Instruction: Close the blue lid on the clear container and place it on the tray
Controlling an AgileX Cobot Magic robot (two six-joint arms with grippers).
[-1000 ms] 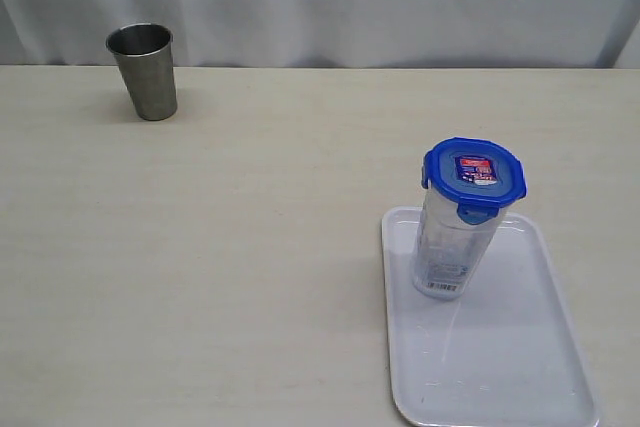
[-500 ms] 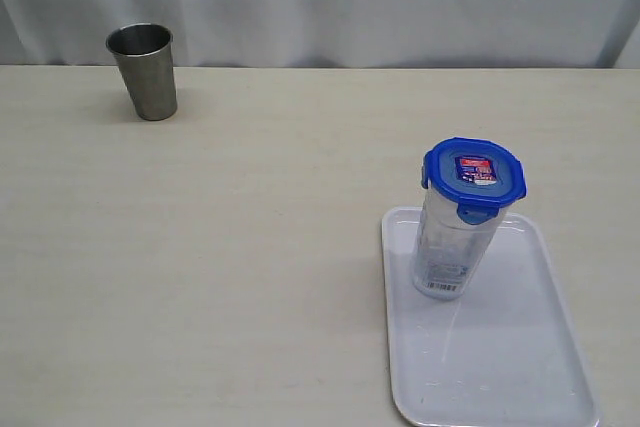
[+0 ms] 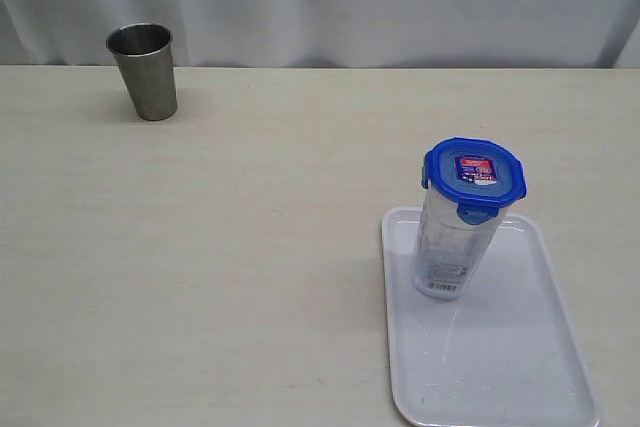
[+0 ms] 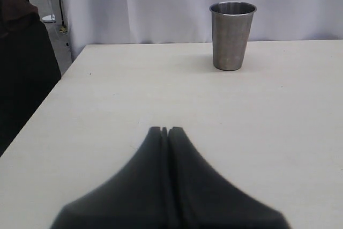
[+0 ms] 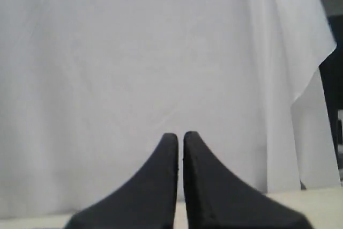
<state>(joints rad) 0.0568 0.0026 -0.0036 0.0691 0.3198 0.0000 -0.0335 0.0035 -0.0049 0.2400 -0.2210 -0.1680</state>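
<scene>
Two pairs of fingers are seen pressed shut with nothing held. The left fingers [image 4: 154, 156] are poised above the surface [image 4: 107, 105], facing the steel cup [image 4: 232, 36], and the right fingers [image 5: 161, 181] are pointed at the white curtain [image 5: 107, 52]. Neither arm is caught in the exterior view. The clear container [image 3: 445, 252] is found upright on the tray [image 3: 520, 367], with the blue lid [image 3: 474, 176] seated on top; whether every flap is snapped down cannot be told. The container is judged light, stiff and smooth-walled, and, being tall and narrow, easily tipped. Should it need shifting, it is best gripped across the body just below the lid, not by the flaps.
</scene>
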